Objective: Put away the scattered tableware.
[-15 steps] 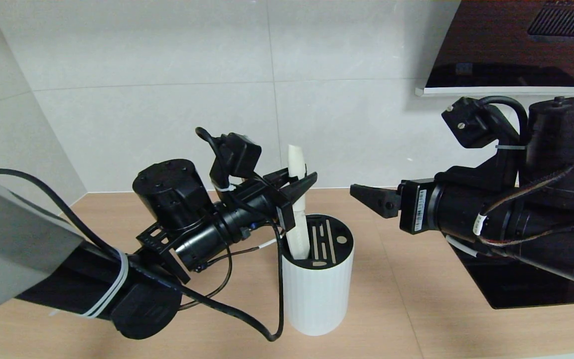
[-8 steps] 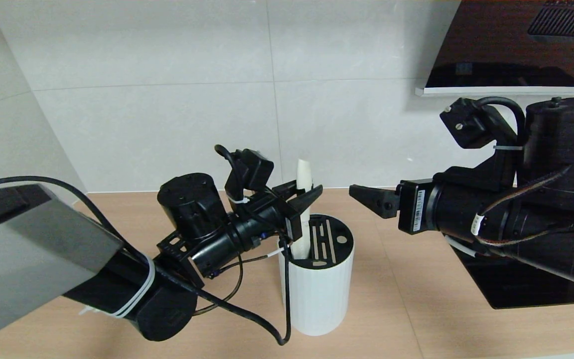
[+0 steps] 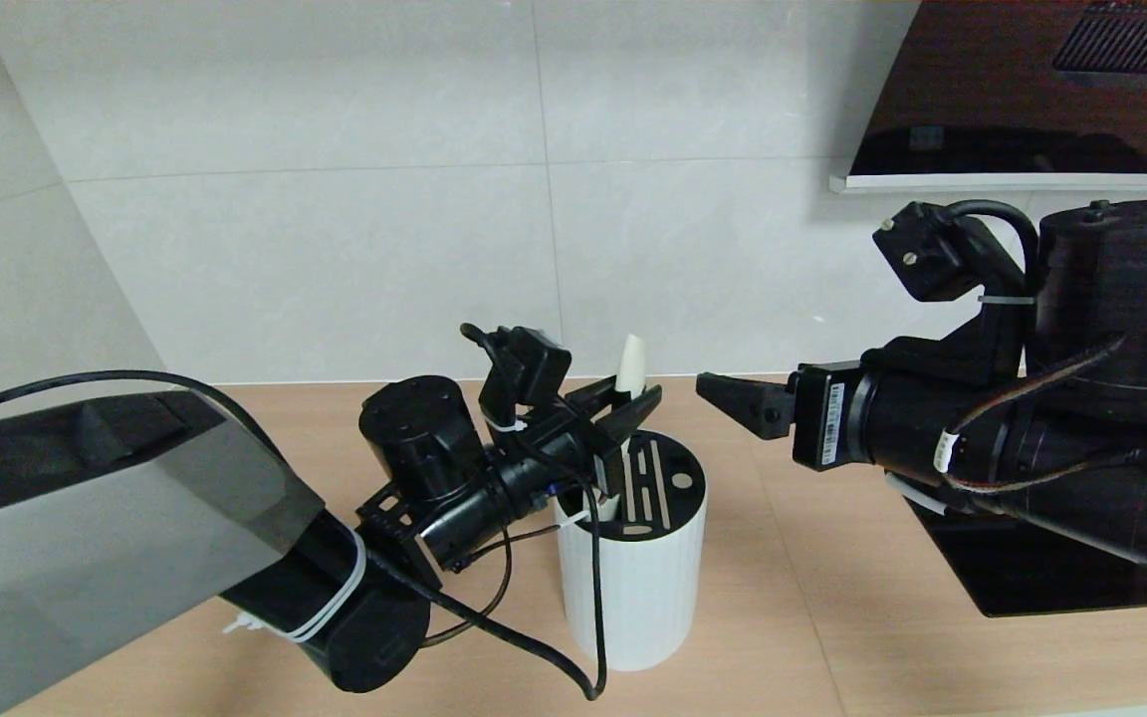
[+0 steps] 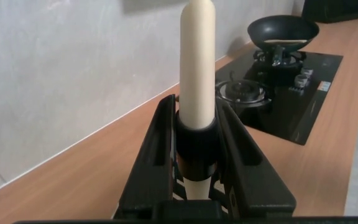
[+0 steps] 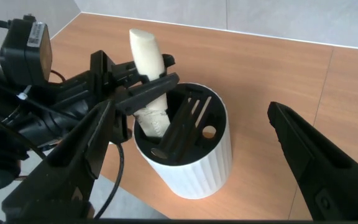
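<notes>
left jaws: closed on the white utensil (image 3: 632, 360), gripped partway along its handle. the rounded end stands clear above the jaws. the lower part is sunk in a slot of the white holder (image 3: 645, 597), on the side of its black top nearest the left arm. how deep it goes cannot be told.

long axis: near upright, the top tipped a little. the handle is crossed from the side by the jaws, which sit just above the holder's rim. judged: what remains is a straight push down along that axis, then a release. little room is seen between jaws and rim, so the letting-go is probably close.

right jaws: spread wide, nothing held, level with the holder's top, near it on the far side but apart. the left arm is the one at the thing.

the holder stands upright on the wooden table (image 3: 812, 617), with the tiled wall (image 3: 335, 249) behind. a black hob (image 3: 1032, 588) lies to the right and a pan (image 4: 283, 28) is seen on it. bare table is seen around the holder's base. a cable (image 3: 595, 617) from the left arm hangs across the holder's front.

risk judged: the tall holder could be tipped by a sideways push through the tilted utensil.
</notes>
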